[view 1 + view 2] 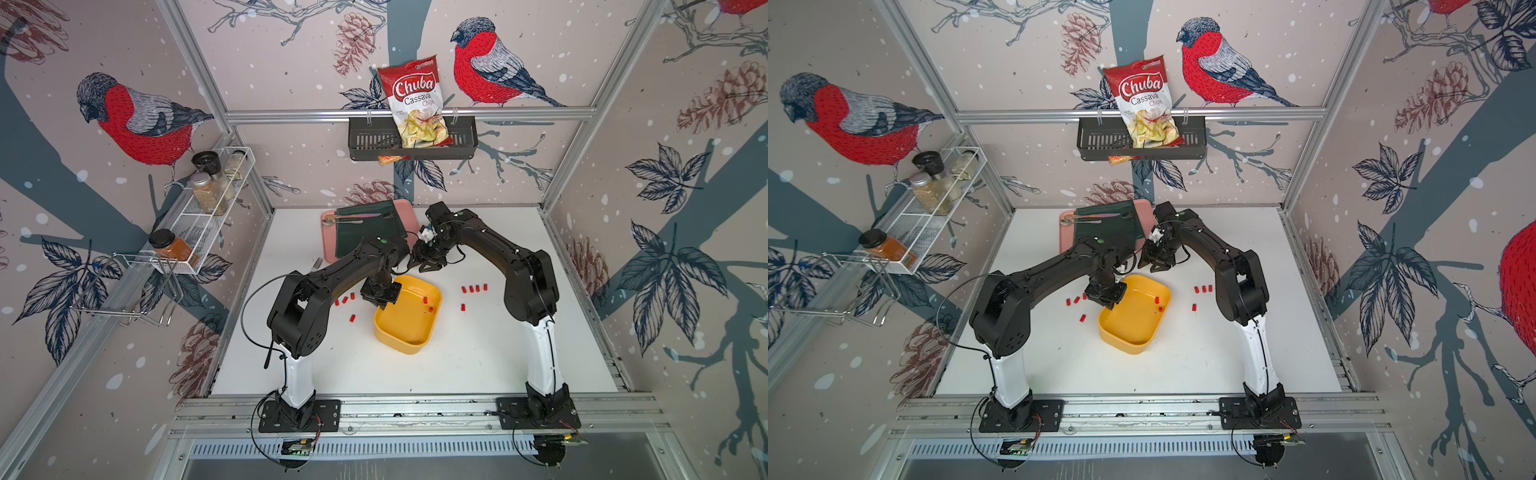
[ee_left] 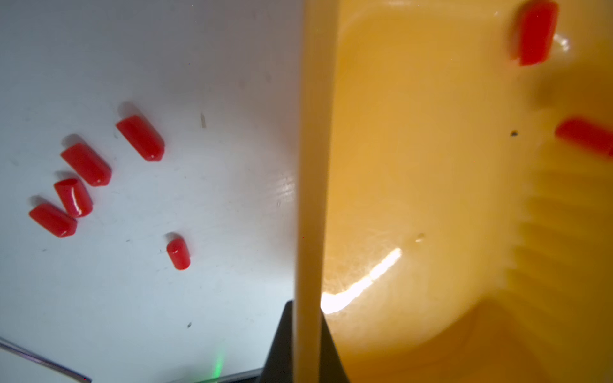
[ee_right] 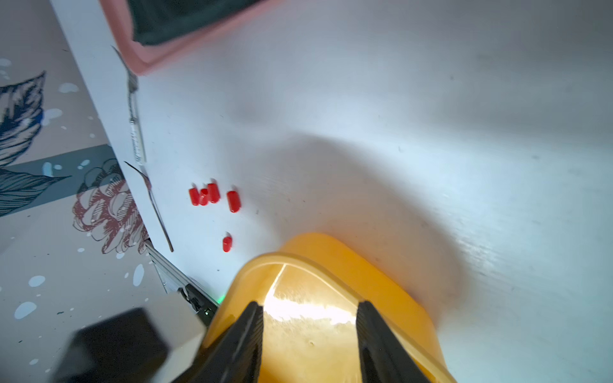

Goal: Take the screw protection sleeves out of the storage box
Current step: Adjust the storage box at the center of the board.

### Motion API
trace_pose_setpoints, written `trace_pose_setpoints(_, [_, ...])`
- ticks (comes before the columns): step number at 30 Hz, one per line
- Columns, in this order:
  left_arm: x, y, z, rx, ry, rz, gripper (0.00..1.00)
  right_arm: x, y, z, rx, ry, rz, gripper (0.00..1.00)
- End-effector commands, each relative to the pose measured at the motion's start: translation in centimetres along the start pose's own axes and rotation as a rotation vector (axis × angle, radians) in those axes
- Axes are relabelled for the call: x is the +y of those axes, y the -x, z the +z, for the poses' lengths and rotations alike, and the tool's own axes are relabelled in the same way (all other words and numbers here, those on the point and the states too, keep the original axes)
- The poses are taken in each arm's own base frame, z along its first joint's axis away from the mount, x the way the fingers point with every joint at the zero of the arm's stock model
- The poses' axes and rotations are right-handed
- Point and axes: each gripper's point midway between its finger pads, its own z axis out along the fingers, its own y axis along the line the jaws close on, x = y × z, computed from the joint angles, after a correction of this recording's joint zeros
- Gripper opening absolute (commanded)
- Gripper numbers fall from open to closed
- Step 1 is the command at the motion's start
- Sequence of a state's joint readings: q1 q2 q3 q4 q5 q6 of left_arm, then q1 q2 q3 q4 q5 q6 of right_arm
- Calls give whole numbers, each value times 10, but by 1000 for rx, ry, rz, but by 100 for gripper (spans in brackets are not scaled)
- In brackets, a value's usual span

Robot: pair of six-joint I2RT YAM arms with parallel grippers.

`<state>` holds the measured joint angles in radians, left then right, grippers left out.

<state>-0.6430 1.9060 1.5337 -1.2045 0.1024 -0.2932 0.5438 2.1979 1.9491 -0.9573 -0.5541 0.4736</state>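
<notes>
White bench [image 1: 478, 357]. Yellow storage box [image 1: 399, 343] at mid-bench; flat or tilted, cannot tell. Screw protection sleeves loose on the surface: five to the box's left [image 1: 344, 299], five to its right [image 1: 471, 289]. Pink tray [image 1: 329, 241] at the back, fork [image 1: 316, 262] just beside it.

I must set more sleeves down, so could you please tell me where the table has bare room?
The widest bare patch is the table between the storage box and the front rail. It is crowded around the box: left sleeve cluster, right sleeve cluster, pink tray behind.
</notes>
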Motion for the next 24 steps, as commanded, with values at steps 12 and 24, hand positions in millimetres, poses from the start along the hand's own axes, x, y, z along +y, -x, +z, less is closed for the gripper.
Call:
trace_pose_setpoints(12, [10, 19, 9, -111, 48, -132, 0, -17, -33, -3, 36, -188, -64, 50])
trace_pose_setpoints(24, [-8, 24, 20, -253, -119, -326, 13, -43, -62, 11, 54, -399, -92, 49])
